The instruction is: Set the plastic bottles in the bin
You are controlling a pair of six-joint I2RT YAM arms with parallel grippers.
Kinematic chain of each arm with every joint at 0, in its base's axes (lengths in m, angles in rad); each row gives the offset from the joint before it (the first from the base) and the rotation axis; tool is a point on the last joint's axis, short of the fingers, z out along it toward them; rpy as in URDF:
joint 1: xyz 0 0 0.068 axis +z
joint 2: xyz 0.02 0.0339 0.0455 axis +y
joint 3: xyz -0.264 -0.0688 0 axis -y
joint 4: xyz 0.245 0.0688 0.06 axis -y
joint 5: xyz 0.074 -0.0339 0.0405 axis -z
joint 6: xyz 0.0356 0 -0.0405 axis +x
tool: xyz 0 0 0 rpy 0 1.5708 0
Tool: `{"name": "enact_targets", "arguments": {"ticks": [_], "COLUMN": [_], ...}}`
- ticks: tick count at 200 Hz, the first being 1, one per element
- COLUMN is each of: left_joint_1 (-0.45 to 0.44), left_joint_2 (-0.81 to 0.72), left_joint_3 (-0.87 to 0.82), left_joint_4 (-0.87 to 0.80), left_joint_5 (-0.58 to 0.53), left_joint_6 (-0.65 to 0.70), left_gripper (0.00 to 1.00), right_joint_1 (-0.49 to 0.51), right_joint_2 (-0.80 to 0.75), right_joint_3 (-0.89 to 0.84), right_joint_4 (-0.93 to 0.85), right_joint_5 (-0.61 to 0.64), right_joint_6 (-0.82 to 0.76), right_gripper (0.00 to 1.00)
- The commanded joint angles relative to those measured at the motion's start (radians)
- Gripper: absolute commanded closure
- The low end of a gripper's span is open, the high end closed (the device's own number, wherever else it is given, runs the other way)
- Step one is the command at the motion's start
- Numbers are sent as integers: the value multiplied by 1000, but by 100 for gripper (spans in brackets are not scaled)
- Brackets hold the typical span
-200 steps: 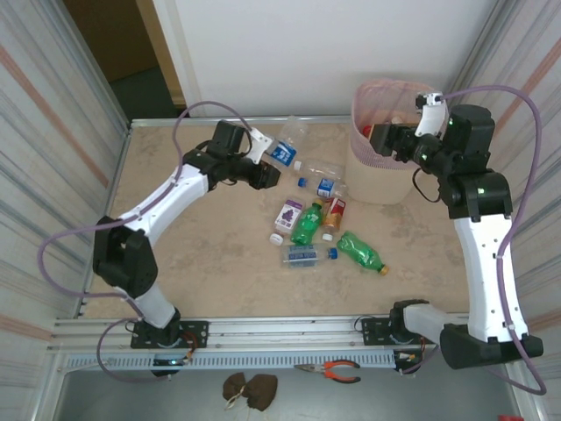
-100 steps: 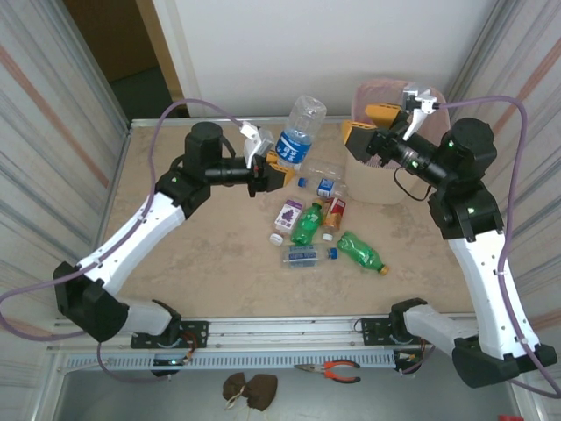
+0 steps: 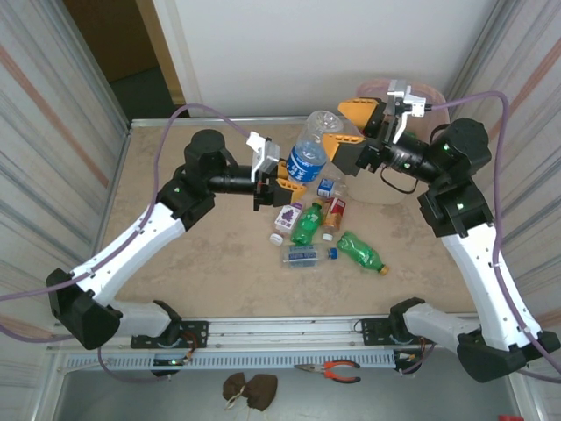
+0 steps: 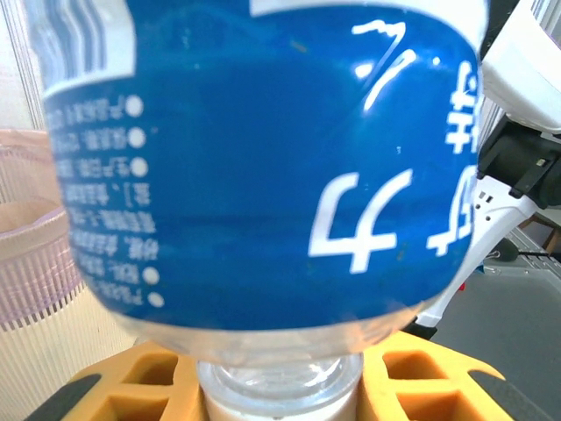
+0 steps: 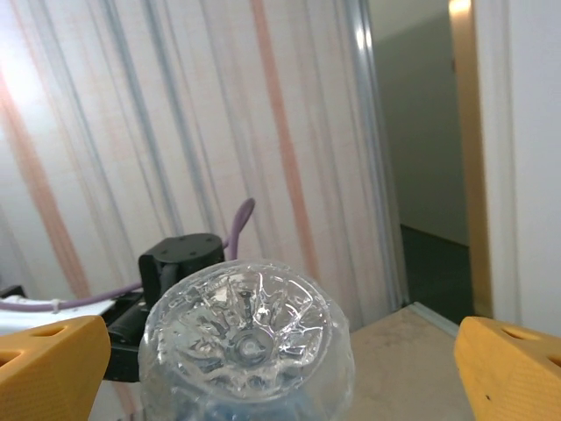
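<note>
Left of the bin (image 3: pixel 372 184), the left gripper (image 3: pixel 282 175) has raised the blue-labelled bottle (image 3: pixel 308 149), clamped at its neck; the right gripper (image 3: pixel 345 128) has swung out from the bin, now spread wide just short of its base, probably for a handover

We see a robotics lab, or more exactly a small test cell inside one. The left arm (image 3: pixel 145 232) and the right arm (image 3: pixel 482 263), both white, are bolted on an aluminium rail (image 3: pixel 280 331) at the near edge of a beige table (image 3: pixel 219 263), and purple cables (image 3: pixel 203 109) hang loose along them. Striped panels (image 3: pixel 44 132) close the sides and a plain white board (image 3: pixel 307 53) closes the back, so the table stands in a booth. Pliers (image 3: pixel 330 371) with orange handles lie on the grey shelf below the rail. The plastic bottles (image 3: pixel 361 252) scattered near the bin (image 3: pixel 375 188) fit a trial set-up more than a home.
</note>
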Motion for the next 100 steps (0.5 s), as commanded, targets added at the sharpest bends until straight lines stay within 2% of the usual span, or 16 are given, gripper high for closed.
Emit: {"name": "enact_targets", "arguments": {"ticks": [1, 53, 100], "left_joint_1": [-7, -17, -17], "left_joint_2": [-20, -21, -20], "left_joint_3": [43, 44, 43], "left_joint_4": [2, -7, -9], "left_joint_5": [14, -5, -22], "left_joint_6": [28, 37, 37], "left_gripper": [68, 68, 68], "right_joint_1": [21, 39, 51], "right_joint_2": [13, 46, 65], "right_joint_3": [48, 70, 79], "right_joint_4": [19, -42, -39], "right_joint_5": [-47, -28, -37], "right_joint_6": [0, -28, -29], "right_gripper": [1, 7, 20]}}
